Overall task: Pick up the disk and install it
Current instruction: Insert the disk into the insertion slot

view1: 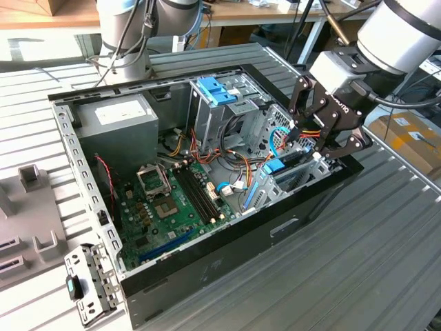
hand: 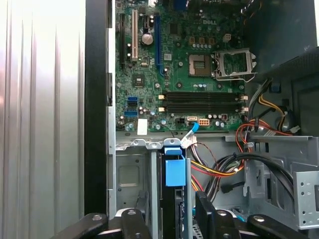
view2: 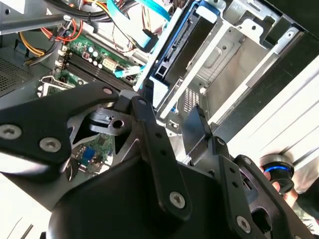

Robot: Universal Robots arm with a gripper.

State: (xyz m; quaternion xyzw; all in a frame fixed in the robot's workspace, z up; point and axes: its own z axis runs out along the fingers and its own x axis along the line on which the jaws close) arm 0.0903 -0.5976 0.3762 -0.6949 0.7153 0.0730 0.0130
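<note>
Count, all views:
- 1 computer case (view1: 207,262), lid off.
- Inside the case:
  - 1 motherboard (hand: 174,59)
  - 1 CPU socket (hand: 234,64)
  - 4 black memory slots (hand: 204,102)
  - 1 grey power supply (view1: 117,121)
  - 1 disk (hand: 174,172) with blue rails
  - 1 paler blue tray (view1: 217,89)
- 1 gripper (view1: 315,148) with 2 fingers (hand: 203,209).
- 1 loose perforated metal bracket (view1: 86,286), just beside the case.

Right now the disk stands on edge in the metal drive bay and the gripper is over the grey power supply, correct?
Not quite. The disk does stand on edge in the metal drive bay, but the gripper is over that bay, right at the disk. It is not over the grey power supply, which sits far off toward the exterior view's left. The exterior view shows this.
</note>
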